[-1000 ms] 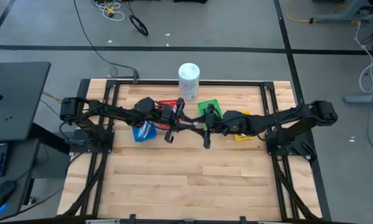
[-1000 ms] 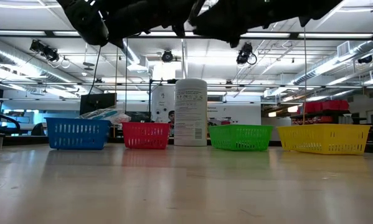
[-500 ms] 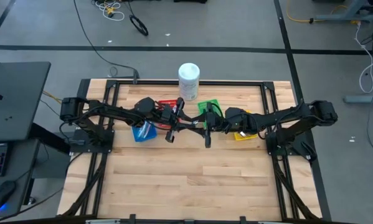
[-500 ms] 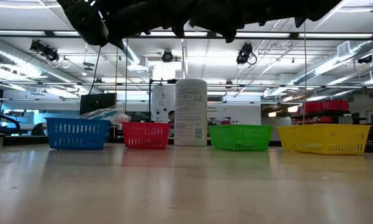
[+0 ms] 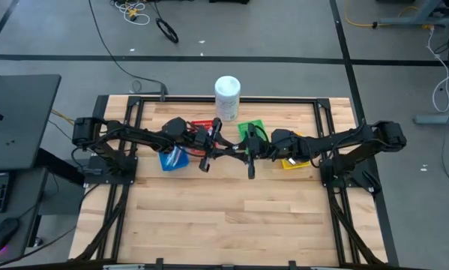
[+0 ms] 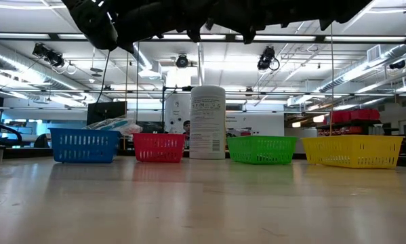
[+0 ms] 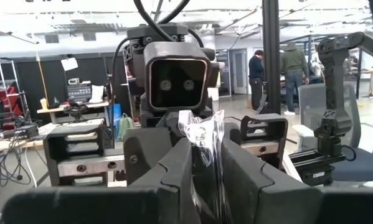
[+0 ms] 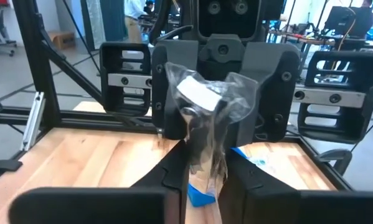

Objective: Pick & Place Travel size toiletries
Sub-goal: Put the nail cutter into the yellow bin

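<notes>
A clear plastic packet [image 8: 205, 106] with a dark toiletry and a white label inside hangs in the air over the table's middle. My left gripper [image 7: 202, 163] reaches in from the left and my right gripper [image 8: 205, 158] from the right. They meet tip to tip [image 5: 248, 152] in front of the white tub, both shut on the packet. In the low view only the arms' dark undersides [image 6: 209, 17] show, high above the table. My left gripper pinches the packet's crinkled clear wrap [image 7: 203, 140] between its two fingers, coming level from the table's left. The packet is lifted clear of the table and stands up between the fingers. My right gripper pinches the packet's lower part [image 8: 202, 146] between its two fingers, coming level from the table's right, opposite the left gripper. The labelled upper end [image 8: 198, 93] sticks up beyond the fingers, clear of the table.
Across the far half stand a blue basket [image 6: 85, 145] with packets in it, a red basket [image 6: 158, 147], a white tub [image 6: 207, 122], a green basket [image 6: 261, 149] and a yellow basket [image 6: 353, 150]. Bare wood [image 5: 231, 217] lies toward the near edge.
My right gripper has risen slightly at the place where it meets the left gripper; in the low view its underside sits a little higher than a second ago. The left arm and the packet have kept their place.
</notes>
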Controlling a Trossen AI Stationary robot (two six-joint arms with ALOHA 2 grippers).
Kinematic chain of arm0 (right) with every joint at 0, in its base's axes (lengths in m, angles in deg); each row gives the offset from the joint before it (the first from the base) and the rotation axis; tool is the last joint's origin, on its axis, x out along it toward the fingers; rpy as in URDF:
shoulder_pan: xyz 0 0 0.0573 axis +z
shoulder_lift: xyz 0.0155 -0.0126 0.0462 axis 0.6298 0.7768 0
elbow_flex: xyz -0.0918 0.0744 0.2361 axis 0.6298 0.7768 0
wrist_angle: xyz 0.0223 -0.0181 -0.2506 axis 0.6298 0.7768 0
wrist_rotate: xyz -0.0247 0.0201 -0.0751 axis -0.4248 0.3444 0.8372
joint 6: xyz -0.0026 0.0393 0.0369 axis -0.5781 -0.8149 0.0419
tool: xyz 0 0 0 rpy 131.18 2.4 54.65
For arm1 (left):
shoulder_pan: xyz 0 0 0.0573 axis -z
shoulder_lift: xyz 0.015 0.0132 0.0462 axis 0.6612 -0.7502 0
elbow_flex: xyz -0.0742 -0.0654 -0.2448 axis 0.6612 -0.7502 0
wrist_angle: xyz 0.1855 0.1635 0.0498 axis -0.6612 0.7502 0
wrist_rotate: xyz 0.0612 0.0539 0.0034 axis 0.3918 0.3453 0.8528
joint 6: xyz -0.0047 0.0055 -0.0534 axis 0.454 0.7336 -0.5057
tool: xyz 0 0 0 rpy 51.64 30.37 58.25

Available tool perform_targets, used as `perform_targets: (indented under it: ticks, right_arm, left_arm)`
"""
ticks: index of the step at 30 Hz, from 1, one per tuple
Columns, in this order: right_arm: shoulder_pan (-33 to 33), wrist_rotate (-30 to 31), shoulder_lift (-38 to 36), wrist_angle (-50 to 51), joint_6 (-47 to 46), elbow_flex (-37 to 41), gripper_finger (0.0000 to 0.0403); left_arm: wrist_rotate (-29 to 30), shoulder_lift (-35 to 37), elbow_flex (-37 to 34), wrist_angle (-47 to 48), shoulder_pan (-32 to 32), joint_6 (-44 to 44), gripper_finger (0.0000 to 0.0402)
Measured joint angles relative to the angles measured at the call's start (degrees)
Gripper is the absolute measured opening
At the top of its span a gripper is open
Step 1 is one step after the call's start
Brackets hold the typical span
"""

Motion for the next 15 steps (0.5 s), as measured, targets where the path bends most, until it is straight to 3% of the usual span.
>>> perform_targets:
  ticks: [15]
  right_arm:
    - [0.0, -0.21, -0.02, 0.07, 0.43, 0.0, 0.0045]
  left_arm:
    - [0.02, -0.02, 0.0, 0.71, 0.0, -0.15, 0.0109]
